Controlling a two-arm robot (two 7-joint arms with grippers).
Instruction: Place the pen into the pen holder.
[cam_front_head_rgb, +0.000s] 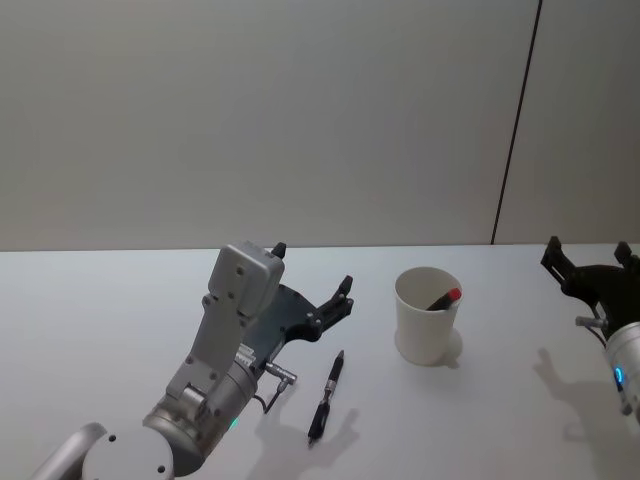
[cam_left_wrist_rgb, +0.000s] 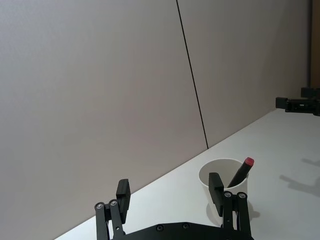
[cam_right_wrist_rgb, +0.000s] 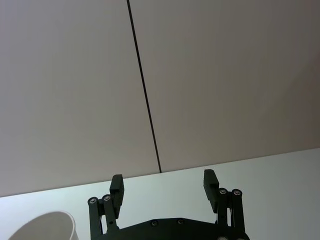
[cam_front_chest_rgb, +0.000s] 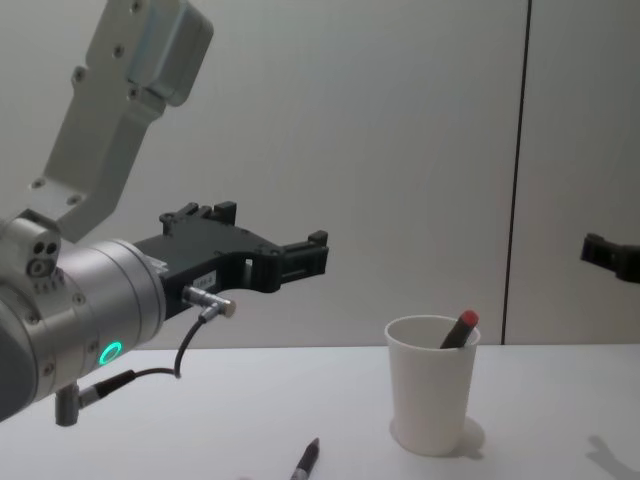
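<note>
A black pen lies on the white table, its tip also showing in the chest view. The pen holder is a white paper cup standing upright to the pen's right, with a red-capped pen leaning inside it. My left gripper hangs open above the table, just behind and left of the lying pen, holding nothing. In its wrist view the left gripper faces the back wall, with the pen holder behind its right finger. My right gripper stays open and empty at the far right, well clear of the cup.
The white table runs back to a plain grey wall with a dark vertical seam. The pen holder's rim shows in a corner of the right wrist view.
</note>
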